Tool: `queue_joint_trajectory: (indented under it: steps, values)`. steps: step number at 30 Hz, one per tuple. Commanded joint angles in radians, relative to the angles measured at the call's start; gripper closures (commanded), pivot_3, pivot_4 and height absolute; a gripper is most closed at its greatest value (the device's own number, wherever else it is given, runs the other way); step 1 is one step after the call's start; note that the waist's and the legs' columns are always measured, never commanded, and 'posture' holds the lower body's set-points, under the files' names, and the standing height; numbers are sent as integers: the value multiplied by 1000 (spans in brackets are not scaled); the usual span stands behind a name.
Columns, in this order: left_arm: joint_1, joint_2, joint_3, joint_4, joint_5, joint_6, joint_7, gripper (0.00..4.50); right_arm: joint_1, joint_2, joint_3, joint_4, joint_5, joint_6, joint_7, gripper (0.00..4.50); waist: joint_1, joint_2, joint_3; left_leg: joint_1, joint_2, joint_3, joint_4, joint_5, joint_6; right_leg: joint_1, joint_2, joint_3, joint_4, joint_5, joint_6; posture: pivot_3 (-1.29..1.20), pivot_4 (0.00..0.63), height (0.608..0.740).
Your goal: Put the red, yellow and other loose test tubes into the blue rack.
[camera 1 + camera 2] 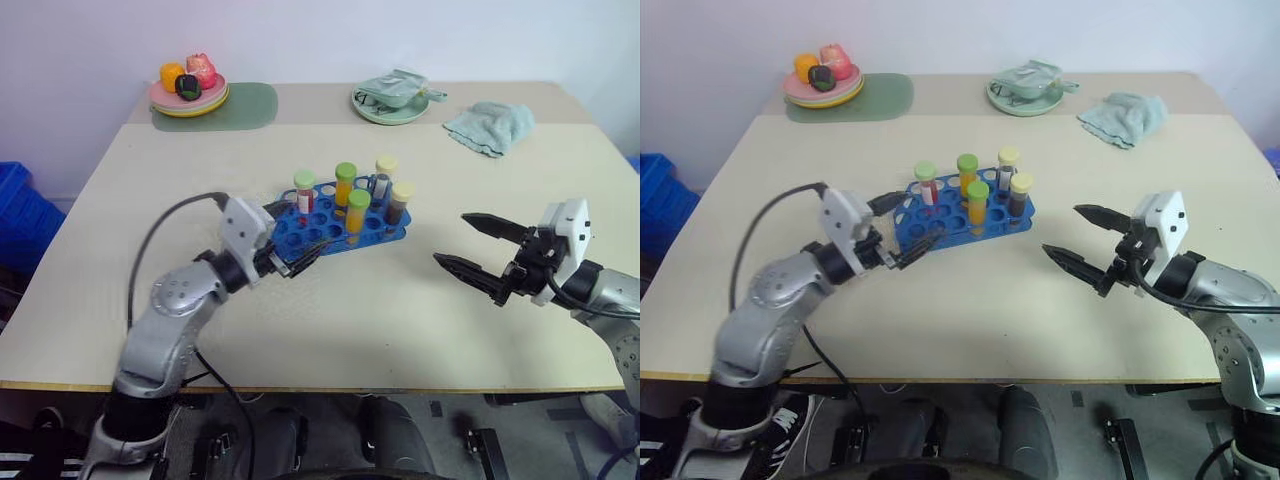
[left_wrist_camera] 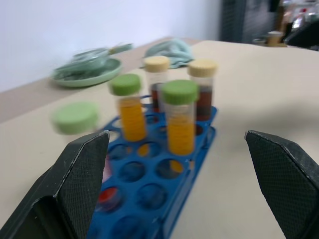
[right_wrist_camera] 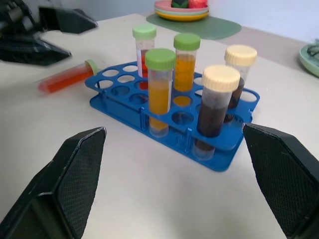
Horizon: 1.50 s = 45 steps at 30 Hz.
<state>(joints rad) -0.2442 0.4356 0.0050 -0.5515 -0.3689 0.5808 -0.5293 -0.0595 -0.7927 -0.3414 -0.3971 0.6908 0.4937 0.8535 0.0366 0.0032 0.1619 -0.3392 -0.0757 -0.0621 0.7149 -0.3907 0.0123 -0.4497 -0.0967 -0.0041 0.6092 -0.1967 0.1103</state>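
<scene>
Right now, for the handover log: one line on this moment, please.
left gripper open, empty | right gripper open, empty | blue rack: five tubes upright | red tube lying on table beside rack

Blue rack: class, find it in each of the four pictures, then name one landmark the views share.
Left eye view: blue rack at the table's centre.
Right eye view: same spot, slightly further left in the picture.
Left wrist view: close up, between the open fingers of the left gripper.
Right wrist view: ahead of the open right gripper.
Shared landmark: the cream-capped dark tube standing in it.
</scene>
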Motion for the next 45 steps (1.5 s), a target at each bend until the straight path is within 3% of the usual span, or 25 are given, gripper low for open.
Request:
queue_joint_trajectory:
  steps: [1, 5, 12, 20, 26, 34, 45]
  values:
    - [11, 71, 188, -85, -128, 274, 65, 45, -27, 1, 1, 3, 0, -19, 14, 0, -1, 0, 0, 0, 0, 0, 0, 0, 0, 0, 0, 0, 0, 0, 0, 0, 150, 740]
    - [-85, 136, 319, -63, -235, 590, 140, 45, -53, 2, 21, 27, -11, -25, 27, 0, 2, 0, 0, 0, 0, 0, 0, 0, 0, 0, 0, 0, 1, 0, 0, 0, 150, 740]
    - [-289, 178, 361, 50, -233, 968, 222, 45, -109, -7, 45, 64, -24, -25, 55, 0, -5, -2, 1, 0, -1, -2, -1, 0, 0, 1, 0, -1, 1, 0, 0, 0, 150, 740]
    - [-353, 314, 173, 183, -213, 1034, 265, 45, -104, -2, 44, 45, -27, -21, 52, 0, -24, -2, 1, 0, -1, -3, -2, 1, -2, -2, 0, -1, 1, 0, 0, 0, 150, 740]
    - [-475, 323, 100, 444, -326, 1034, 372, 45, -90, 8, 43, 31, -31, -24, 42, 0, -23, -2, 1, -1, -1, -4, -1, 1, -2, -2, 0, -1, 1, 0, 0, 0, 150, 740]
    - [-620, 367, -36, 724, -638, 1034, 572, 45, -91, 13, 44, 25, -32, -25, 35, 0, -23, -2, 2, -2, -1, -4, -1, 1, -2, -4, 0, -1, 3, 0, 0, 0, 150, 740]
    - [-702, 473, -195, 1023, -1312, 1034, 1047, 45, -56, -17, 14, 26, -15, -15, 74, 0, -25, -2, 2, -2, -2, -4, -1, 1, -3, -7, 0, 0, 4, 0, 0, 0, 150, 740]
